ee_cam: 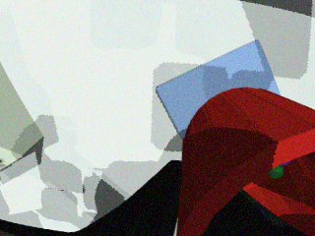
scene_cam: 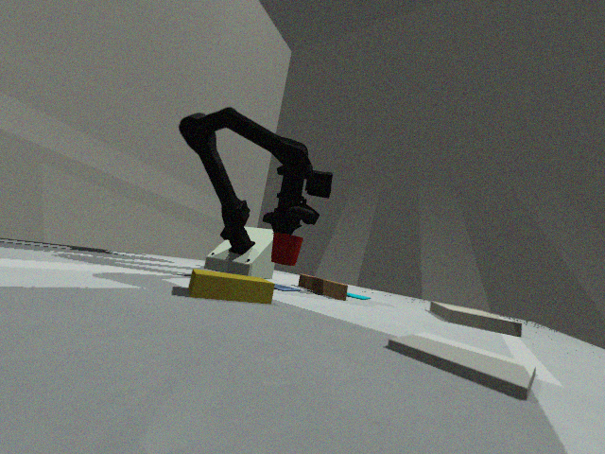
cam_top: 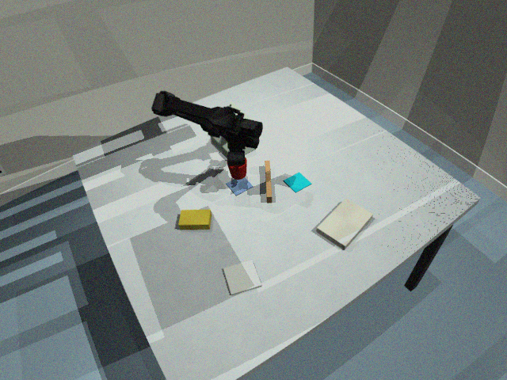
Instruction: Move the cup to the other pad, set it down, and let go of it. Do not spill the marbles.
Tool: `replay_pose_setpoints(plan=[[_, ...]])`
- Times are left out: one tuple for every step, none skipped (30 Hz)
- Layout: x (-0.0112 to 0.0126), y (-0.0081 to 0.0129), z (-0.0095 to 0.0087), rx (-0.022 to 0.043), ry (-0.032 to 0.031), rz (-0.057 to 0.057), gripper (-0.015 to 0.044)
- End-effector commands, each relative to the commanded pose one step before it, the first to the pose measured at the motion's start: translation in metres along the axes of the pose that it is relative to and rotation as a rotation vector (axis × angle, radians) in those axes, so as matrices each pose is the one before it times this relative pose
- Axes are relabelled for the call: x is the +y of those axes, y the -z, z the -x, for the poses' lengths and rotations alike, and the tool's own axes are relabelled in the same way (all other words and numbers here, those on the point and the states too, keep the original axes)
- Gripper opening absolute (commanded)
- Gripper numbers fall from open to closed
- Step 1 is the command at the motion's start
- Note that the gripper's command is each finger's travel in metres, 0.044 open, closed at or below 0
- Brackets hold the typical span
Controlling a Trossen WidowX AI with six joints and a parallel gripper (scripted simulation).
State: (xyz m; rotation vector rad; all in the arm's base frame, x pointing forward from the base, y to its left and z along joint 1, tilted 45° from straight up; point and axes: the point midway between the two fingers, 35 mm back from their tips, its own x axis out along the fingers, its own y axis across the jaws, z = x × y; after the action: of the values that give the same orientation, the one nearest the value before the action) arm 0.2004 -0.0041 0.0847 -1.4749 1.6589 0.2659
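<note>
The red cup hangs a little above the blue pad, clear of it and slightly tilted. My gripper points down and is shut on the cup's wall, one finger inside and one outside. In the wrist view a green marble and part of a purple marble show inside the cup; the rest of its inside is hidden. The cyan pad lies bare, beyond the wooden bar.
The wooden bar lies between the two pads. A yellow block lies nearer the front. A thick cream slab and a thin pale tile lie farther from the arm.
</note>
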Motion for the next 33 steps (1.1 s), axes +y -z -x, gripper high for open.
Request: replay_pose_setpoints(plan=[[-0.00016,-0.00010,0.00495,0.00164,-0.00455,-0.0042,0.0000],[-0.00015,0.00000,0.00000,0.00000,0.00001,0.0000,0.0000],[0.00007,0.00014,-0.00288,-0.00088,0.00479,0.0042,0.0000],[0.00000,0.00000,0.00000,0.00000,0.00000,0.0000,0.0000],[0.00000,0.00000,0.00000,0.00000,0.00000,0.0000,0.0000],[0.00000,0.00000,0.00000,0.00000,0.00000,0.0000,0.0000],[0.00000,0.00000,0.00000,0.00000,0.00000,0.0000,0.0000],[0.00000,0.00000,0.00000,0.00000,0.00000,0.0000,0.0000],[0.00000,0.00000,0.00000,0.00000,0.00000,0.0000,0.0000],[0.00000,0.00000,0.00000,0.00000,0.00000,0.0000,0.0000],[0.00000,0.00000,0.00000,0.00000,0.00000,0.0000,0.0000],[0.00000,0.00000,0.00000,0.00000,0.00000,0.0000,0.0000],[0.00000,0.00000,0.00000,0.00000,0.00000,0.0000,0.0000],[0.00000,0.00000,0.00000,0.00000,0.00000,0.0000,0.0000],[0.00000,0.00000,0.00000,0.00000,0.00000,0.0000,0.0000],[0.00000,0.00000,0.00000,0.00000,0.00000,0.0000,0.0000],[0.00000,0.00000,0.00000,0.00000,0.00000,0.0000,0.0000],[-0.00003,-0.00026,0.00002,-0.00001,-0.00004,0.0000,0.0000],[-0.00006,-0.00054,0.00003,-0.00002,-0.00009,-0.0001,0.0000],[-0.00008,-0.00077,0.00005,-0.00003,-0.00013,-0.0001,0.0000],[-0.00011,-0.00102,0.00006,-0.00004,-0.00017,-0.0002,0.0000],[-0.00013,-0.00129,0.00007,-0.00005,-0.00021,-0.0002,0.0000],[-0.00014,-0.00147,0.00008,-0.00006,-0.00023,-0.0002,0.0000],[-0.00016,-0.00162,0.00009,-0.00006,-0.00025,-0.0003,0.0000],[-0.00015,-0.00161,0.00009,-0.00005,-0.00024,-0.0002,0.0000],[-0.00016,-0.00167,0.00009,-0.00005,-0.00024,-0.0002,0.0000],[-0.00015,-0.00165,0.00008,-0.00005,-0.00022,-0.0002,0.0000],[-0.00015,-0.00163,0.00008,-0.00005,-0.00020,-0.0002,0.0000],[-0.00014,-0.00161,0.00007,-0.00005,-0.00019,-0.0002,0.0000],[-0.00013,-0.00160,0.00007,-0.00005,-0.00017,-0.0002,0.0000],[-0.00014,-0.00170,0.00007,-0.00005,-0.00017,-0.0002,0.0000],[-0.00014,-0.00171,0.00007,-0.00005,-0.00016,-0.0002,0.0000],[-0.00014,-0.00170,0.00007,-0.00005,-0.00015,-0.0002,0.0000]])
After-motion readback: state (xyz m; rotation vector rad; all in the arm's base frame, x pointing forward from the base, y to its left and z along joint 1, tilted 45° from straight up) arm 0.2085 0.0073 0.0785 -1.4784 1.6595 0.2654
